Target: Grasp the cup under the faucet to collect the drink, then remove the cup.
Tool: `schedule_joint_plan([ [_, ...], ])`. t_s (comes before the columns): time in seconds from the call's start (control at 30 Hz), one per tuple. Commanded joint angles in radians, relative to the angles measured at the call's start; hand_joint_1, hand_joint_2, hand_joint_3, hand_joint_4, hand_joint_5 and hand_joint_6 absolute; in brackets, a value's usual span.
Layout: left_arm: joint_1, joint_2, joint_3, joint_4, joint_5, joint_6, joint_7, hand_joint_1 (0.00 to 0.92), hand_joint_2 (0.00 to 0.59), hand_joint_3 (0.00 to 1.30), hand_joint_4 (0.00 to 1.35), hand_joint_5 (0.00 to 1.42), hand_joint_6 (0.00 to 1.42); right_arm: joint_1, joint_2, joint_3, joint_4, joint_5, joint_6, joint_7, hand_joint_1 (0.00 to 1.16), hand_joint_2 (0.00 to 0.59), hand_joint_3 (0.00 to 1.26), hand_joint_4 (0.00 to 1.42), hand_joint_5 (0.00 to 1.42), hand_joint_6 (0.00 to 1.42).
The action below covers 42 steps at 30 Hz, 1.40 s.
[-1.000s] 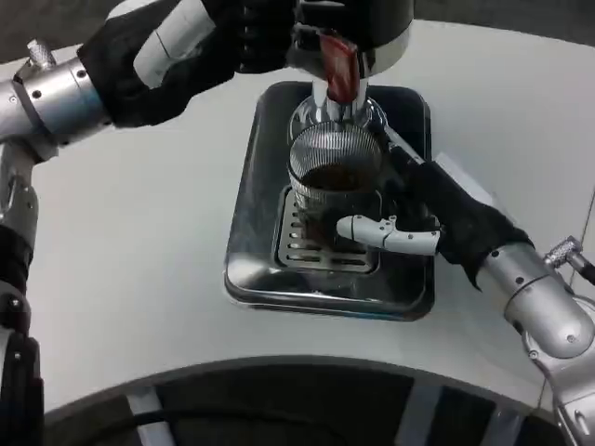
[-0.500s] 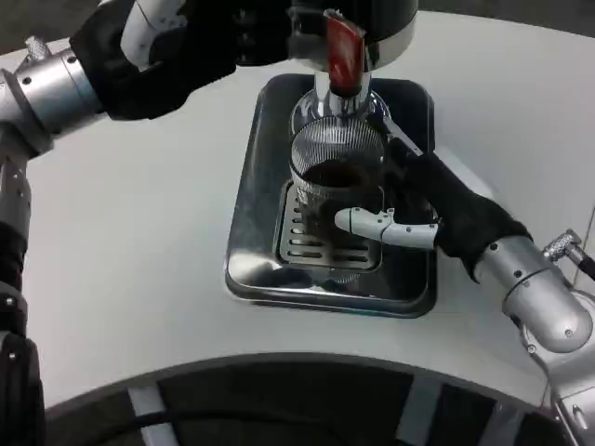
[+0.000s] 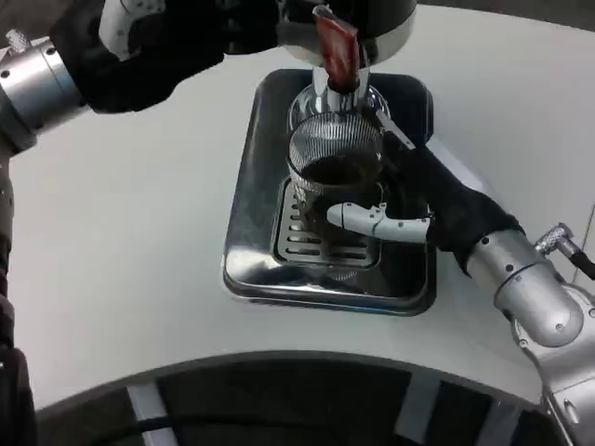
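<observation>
Cup: a ribbed clear glass cup (image 3: 335,172) stands upright on the slotted grate (image 3: 302,237) of a shiny metal drip tray (image 3: 251,186), directly under the faucet (image 3: 335,88); dark drink shows inside it.

Tray position: toward the near edge of the white tabletop (image 3: 121,260), about midway between its left and right edges.

Right hand: the right hand (image 3: 409,200) reaches in from the tray's right side and is open around the cup; one white finger (image 3: 372,221) curls across the cup's near side, touching the glass low on its wall.

Right fingers: spread open around the cup, not yet grasping it; those on the cup's far side are hidden behind the glass and the black glove.

Faucet: a red lever (image 3: 337,51) juts from the dark dispenser body (image 3: 358,19) above the cup.

Left hand: the left hand (image 3: 200,37) is raised at the dispenser's left side, beside the lever.

Left fingers: dark against the dark dispenser and partly cut off by the top edge; they are mostly spread, but whether they touch anything cannot be told.

Hard to make out: whether any liquid is running from the faucet into the cup.
</observation>
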Motion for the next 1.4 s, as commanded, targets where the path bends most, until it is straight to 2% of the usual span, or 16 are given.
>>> schedule_joint_plan([
  [0.03, 0.023, 0.02, 0.018, -0.047, -0.034, 0.012, -0.032, 0.0, 0.092, 0.25, 0.18, 0.3, 0.32, -0.005, 0.019, 0.01, 0.02, 0.002, 0.01, -0.004, 0.59, 0.191, 0.0, 0.0, 0.0, 0.0],
  [0.63, 0.152, 0.097, 0.062, -0.147, -0.049, 0.058, 0.032, 0.0, 0.093, 0.29, 0.23, 0.35, 0.37, 0.0, 0.066, 0.011, -0.002, -0.007, 0.016, -0.042, 0.6, 0.193, 0.0, 0.0, 0.0, 0.02],
  [0.93, 0.206, 0.119, 0.07, -0.175, -0.055, 0.065, 0.054, 0.0, 0.104, 0.3, 0.24, 0.36, 0.37, -0.001, 0.073, 0.011, -0.025, -0.01, 0.019, -0.05, 0.6, 0.194, 0.0, 0.0, 0.0, 0.03],
  [1.23, 0.237, 0.137, 0.079, -0.169, -0.049, 0.057, 0.075, 0.0, 0.105, 0.31, 0.24, 0.36, 0.38, 0.0, 0.092, 0.034, -0.02, -0.018, 0.025, -0.054, 0.61, 0.193, 0.0, 0.0, 0.0, 0.03],
  [1.4, 0.246, 0.148, 0.086, -0.155, -0.044, 0.047, 0.092, 0.0, 0.106, 0.31, 0.25, 0.37, 0.38, -0.001, 0.096, 0.038, -0.014, -0.026, 0.028, -0.065, 0.66, 0.199, 0.08, 0.0, 0.01, 0.05],
])
